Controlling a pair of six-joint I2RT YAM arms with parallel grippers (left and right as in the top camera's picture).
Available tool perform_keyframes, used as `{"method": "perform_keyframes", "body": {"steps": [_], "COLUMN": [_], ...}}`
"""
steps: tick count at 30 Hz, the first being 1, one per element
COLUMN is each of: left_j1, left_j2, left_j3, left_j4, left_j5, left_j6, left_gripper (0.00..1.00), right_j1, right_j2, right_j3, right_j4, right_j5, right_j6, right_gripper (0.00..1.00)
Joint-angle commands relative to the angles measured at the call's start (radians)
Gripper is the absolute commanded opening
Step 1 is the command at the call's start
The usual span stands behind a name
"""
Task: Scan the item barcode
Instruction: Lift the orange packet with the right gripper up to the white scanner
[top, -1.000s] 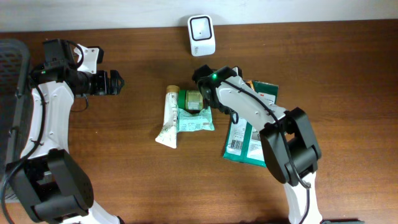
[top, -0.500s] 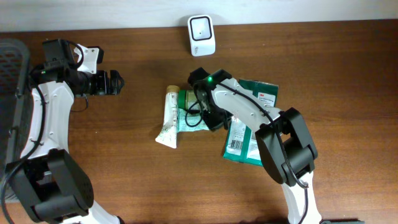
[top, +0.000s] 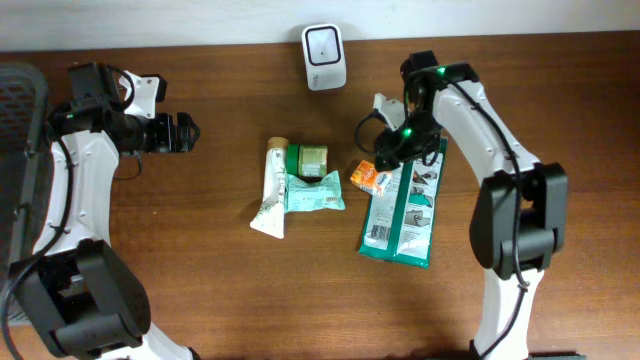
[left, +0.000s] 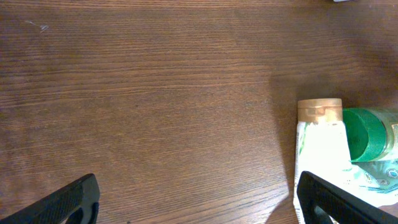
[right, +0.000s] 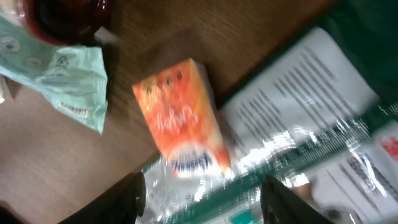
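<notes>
One orange packet, perhaps two bags

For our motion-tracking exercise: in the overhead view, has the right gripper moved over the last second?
Yes. The right gripper has swung rightward: it was directly below the white box-shaped scanner, and now sits to the lower right of it.

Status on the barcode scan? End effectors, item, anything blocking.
Left end effector open, empty, off to the side. Right end effector open over orange packet, no grip. Packet on table against green bag, away from scanner; nothing between them.
</notes>
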Motion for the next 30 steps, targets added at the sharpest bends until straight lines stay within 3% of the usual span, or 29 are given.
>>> {"method": "perform_keyframes", "body": {"steps": [1, 4, 7, 13, 19, 22, 26, 30], "left_j1": [0.005, 0.005, 0.005, 0.005, 0.005, 0.005, 0.005, 0.005], "left_j2": [-0.010, -0.010, -0.010, -0.010, -0.010, -0.010, -0.010, -0.010], "left_j3": [0.007, 0.007, 0.007, 0.007, 0.007, 0.007, 0.007, 0.007], "left_j4": [-0.001, -0.001, -0.001, -0.002, -0.001, -0.002, -0.001, -0.001], "left_j5": [0.007, 0.007, 0.007, 0.007, 0.007, 0.007, 0.007, 0.007], "left_j6": [0.016, 0.016, 0.016, 0.016, 0.016, 0.016, 0.016, 0.016], "left_gripper": [0.99, 0.99, 0.99, 0.99, 0.99, 0.99, 0.99, 0.99], "right_j1": [0.000, 0.000, 0.000, 0.000, -0.016, -0.103, -0.185, -0.180], "right_j2": [0.065, 0.112, 0.116, 0.116, 0.114, 0.107, 0.106, 0.092], "right_j3": [-0.031, -0.035, -0.039, -0.038, -0.017, 0.044, 0.053, 0.051], "right_j4": [0.028, 0.039, 0.038, -0.010, -0.074, -0.252, -0.456, -0.472], "right_j5": [-0.069, -0.069, -0.109, -0.263, -0.559, -0.804, -0.982, -1.151], "right_j6": [-0.050, -0.050, -0.049, -0.019, 0.029, -0.143, -0.390, -0.349], "right_gripper": [0.56, 0.46, 0.27, 0.04, 0.04, 0.04, 0.04, 0.04]}}
